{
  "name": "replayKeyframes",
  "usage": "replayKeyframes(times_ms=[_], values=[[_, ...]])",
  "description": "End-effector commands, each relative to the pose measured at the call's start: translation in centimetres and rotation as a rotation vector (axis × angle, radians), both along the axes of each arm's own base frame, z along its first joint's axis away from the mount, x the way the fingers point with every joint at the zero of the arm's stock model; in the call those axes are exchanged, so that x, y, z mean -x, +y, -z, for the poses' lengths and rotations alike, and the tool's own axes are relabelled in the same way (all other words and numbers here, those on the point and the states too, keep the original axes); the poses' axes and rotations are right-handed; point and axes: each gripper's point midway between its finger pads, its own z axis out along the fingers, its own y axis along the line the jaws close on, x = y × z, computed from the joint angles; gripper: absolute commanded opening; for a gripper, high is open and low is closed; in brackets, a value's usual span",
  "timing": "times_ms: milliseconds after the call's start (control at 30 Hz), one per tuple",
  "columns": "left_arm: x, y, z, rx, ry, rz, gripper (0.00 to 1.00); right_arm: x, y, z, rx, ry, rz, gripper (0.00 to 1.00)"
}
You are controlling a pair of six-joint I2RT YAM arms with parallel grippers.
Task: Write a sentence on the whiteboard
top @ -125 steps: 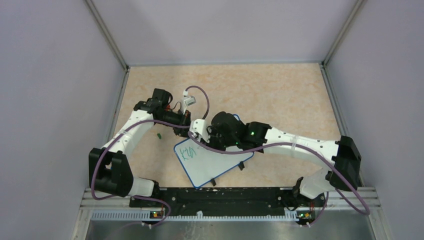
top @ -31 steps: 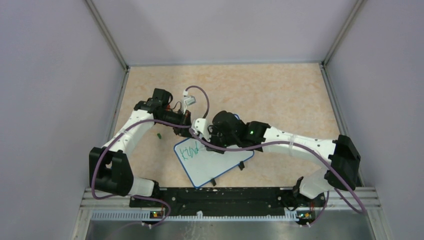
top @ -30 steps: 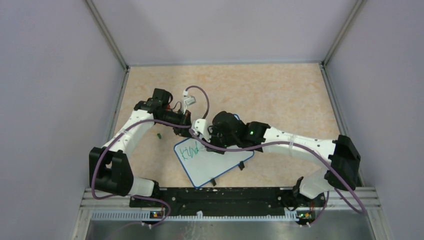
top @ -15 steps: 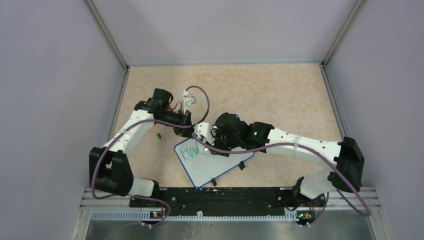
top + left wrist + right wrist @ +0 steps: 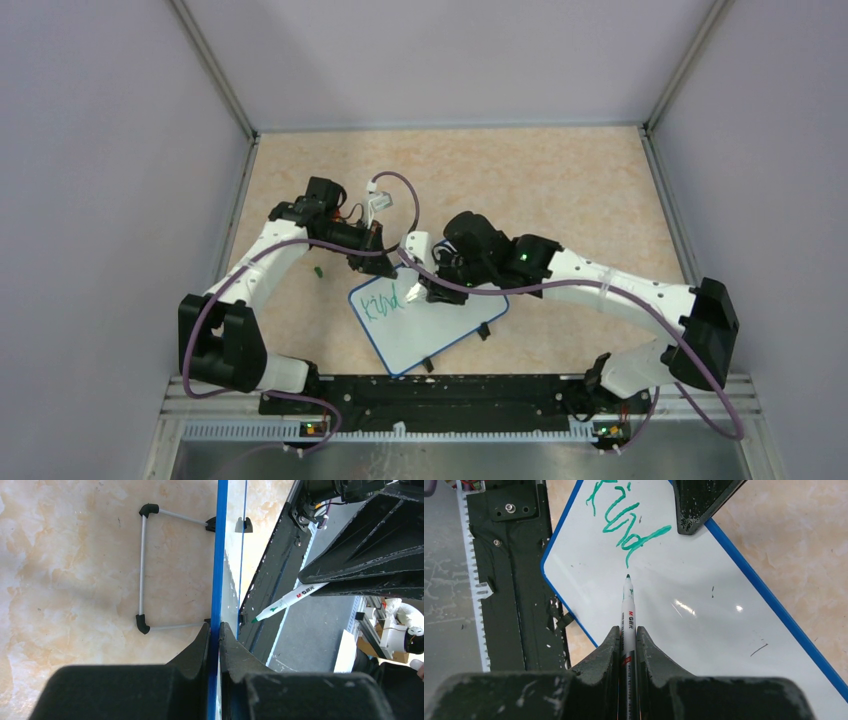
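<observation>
One second on, right tool (image 5: 626, 630) gripping marker (image 5: 628, 605) moved rightward; left tool (image 5: 214, 627) clamps whiteboard (image 5: 218, 555).

Arms angled inward (wrists close), left gripper (image 5: 214, 628) pinched tight, right gripper (image 5: 627, 631) likewise

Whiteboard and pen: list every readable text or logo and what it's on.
"kind" – green handwritten script, on the small white whiteboard with thin blue rim.
"M&G" – printed on the barrel of the white marker pen with green tip; smaller characters beside it are too small to read.
Nothing else legible.
</observation>
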Motion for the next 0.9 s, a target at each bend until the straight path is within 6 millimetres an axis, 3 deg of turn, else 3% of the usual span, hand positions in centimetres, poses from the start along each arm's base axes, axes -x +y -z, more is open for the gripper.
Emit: replayKeyframes(times_ms=[0, 433, 867], values=[[0.4, 0.4, 1.8, -0.073, 0.02, -0.003, 0.0, 0.0, 0.7, -2.6, -0.095, -0.02, -0.018, 0.0], [0.4, 0.4, 1.8, -0.073, 0.022, -0.003, 0.0, -0.5, 1.8, -2.4, -0.108, -0.015, -0.009, 0.0], [0.4, 0.4, 1.9, -0.074, 0.027, -0.003, 0.0, -2.4, 2.9, -2.2, -0.11, -0.057, 0.053, 0.0]])
